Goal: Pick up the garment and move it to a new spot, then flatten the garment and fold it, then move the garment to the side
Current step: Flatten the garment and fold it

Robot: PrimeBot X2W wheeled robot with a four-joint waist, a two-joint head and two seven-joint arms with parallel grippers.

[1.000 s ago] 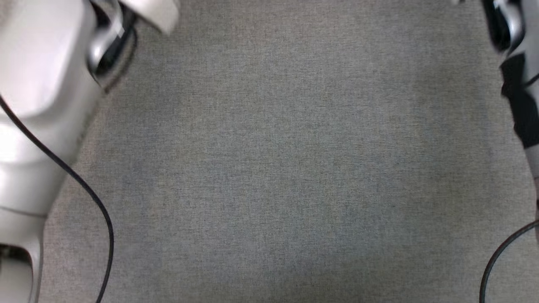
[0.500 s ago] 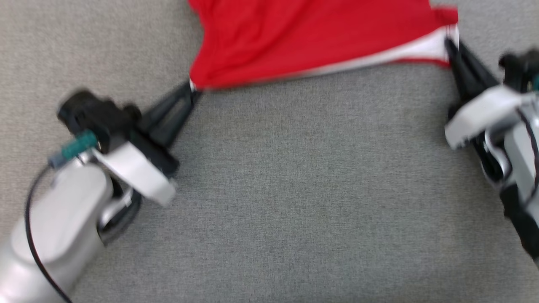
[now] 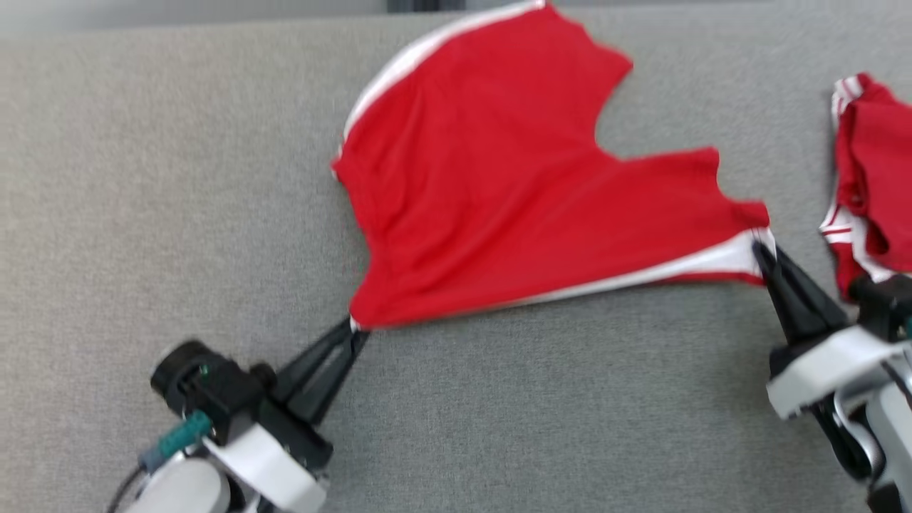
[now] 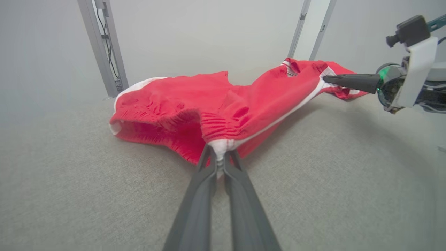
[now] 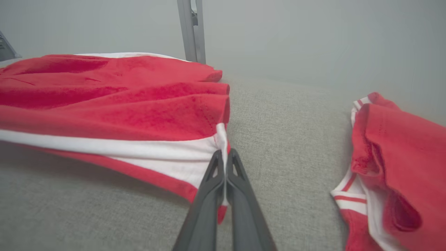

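Red, white-striped jersey garment (image 3: 499, 214) stretches left-right across the grey woven surface (image 3: 142, 178), waistband left; left gripper (image 3: 353, 331) and right gripper (image 3: 762, 253) jaws grasp its near corners.

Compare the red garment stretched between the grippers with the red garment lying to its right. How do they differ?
The stretched garment is gripped at two corners by the left gripper and right gripper; the other garment lies free. The stretched garment is spread wide; the other garment is bunched up. Both are red with white trim.
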